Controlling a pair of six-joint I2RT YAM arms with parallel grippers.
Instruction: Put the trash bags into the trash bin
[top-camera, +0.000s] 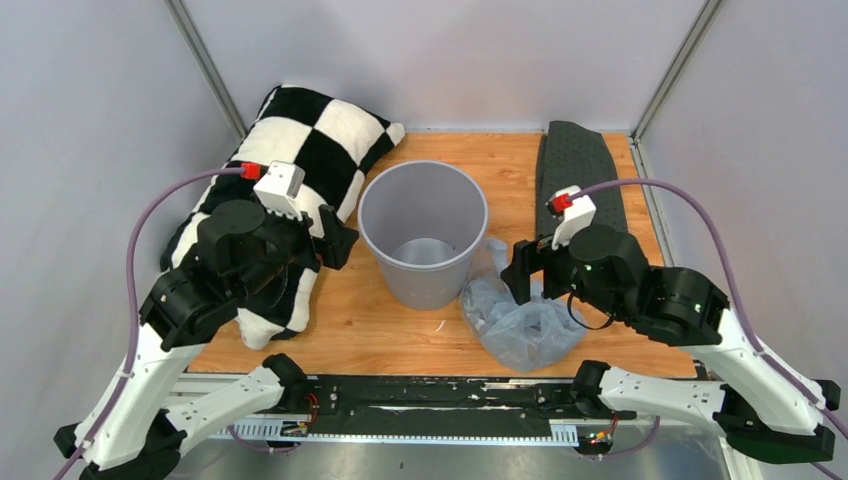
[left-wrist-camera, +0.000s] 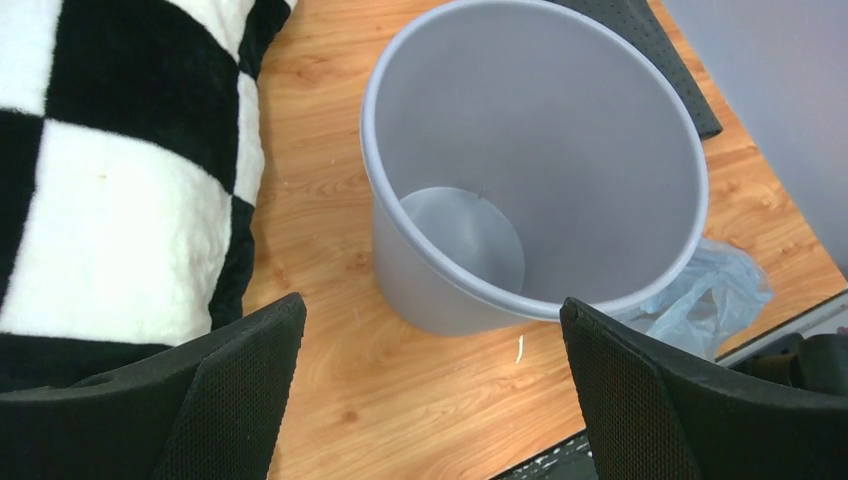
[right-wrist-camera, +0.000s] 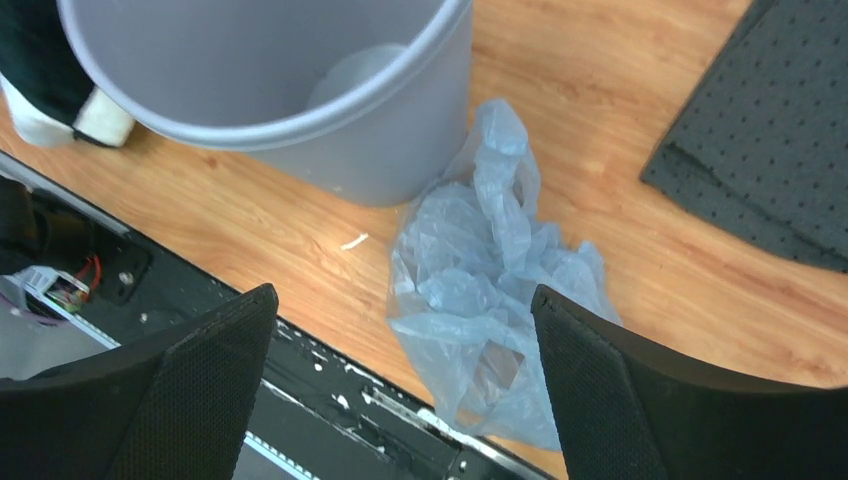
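Trash bags (top-camera: 515, 322) lying crumpled on surface (top-camera: 380, 330), touching right wall of trash bin (top-camera: 420, 285), not in yet. Right claw (top-camera: 522, 272) hovering directly above the pile, spread wide, gripping nothing. Left claw (top-camera: 335, 240) also spread and empty, sitting over pillow (top-camera: 300, 140) on bin's other side, so I'm judging right arm is nearer by far. Bag's long axis running from bin wall twd near edge, passing between right fingers, so they'd be closing across its narrow width. Right wrist cam showing folds + near end reaching front rail (right-wrist-camera: 330, 395). Left wrist cam showing bin interior bare, bag only a sliver behind it. Top cam: claw hiding part of bag.
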